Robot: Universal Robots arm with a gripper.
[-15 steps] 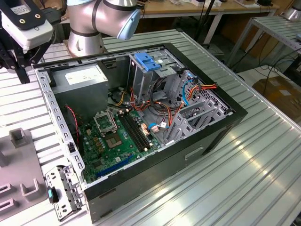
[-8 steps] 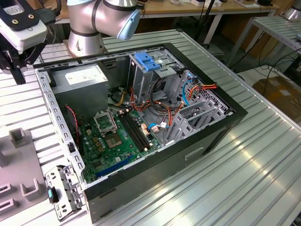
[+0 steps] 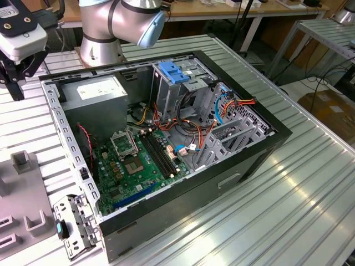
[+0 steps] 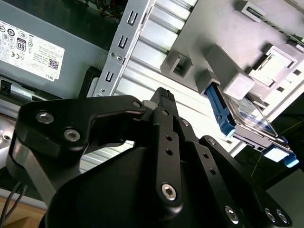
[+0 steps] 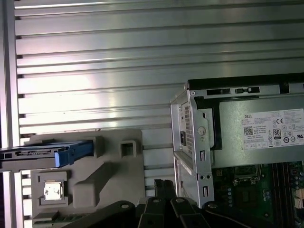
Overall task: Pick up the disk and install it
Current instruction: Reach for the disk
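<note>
One pincer (image 3: 18, 77) aloft beside computer case (image 3: 222, 185)

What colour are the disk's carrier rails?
Blue; the disk shows best in the second wrist view.

Exterior view, we look down at an angle on the whole computer case (image 3: 194, 200), first wrist view, straight down on the bench (image 5: 95, 57), second wrist view, close past the gripper (image 4: 164, 97), both sharing the grey fixture (image 5: 109, 166) and power-supply box (image 5: 256, 142).
</note>
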